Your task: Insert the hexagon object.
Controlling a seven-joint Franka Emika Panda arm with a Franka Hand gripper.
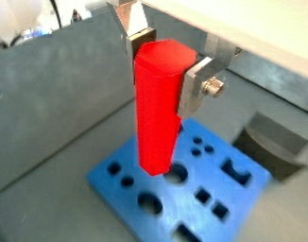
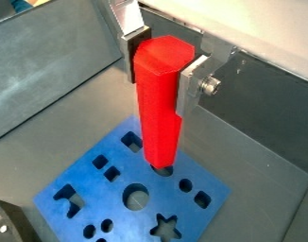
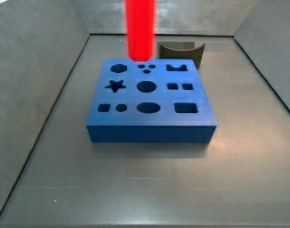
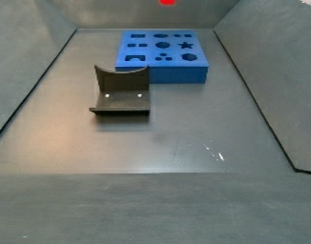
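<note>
The gripper (image 1: 163, 66) is shut on the upper end of the hexagon object (image 1: 157, 113), a glossy red rod held upright; both wrist views show it between the silver fingers (image 2: 195, 80). Its lower end hangs high above the blue block (image 1: 169, 222), as the other wrist view (image 2: 131, 168) also shows. In a side view the rod (image 3: 139, 27) comes down from above and looks close to the block's (image 3: 154, 134) far edge, but does not touch it. The gripper is out of both side views. Only the rod's tip (image 4: 167, 2) shows in the other side view.
A dark grey curved piece (image 3: 180, 51) stands behind the block in one side view and apart from it (image 4: 120, 91) in the other side view. It also shows in a wrist view (image 1: 277, 142). Grey walls enclose the grey floor (image 4: 171, 143).
</note>
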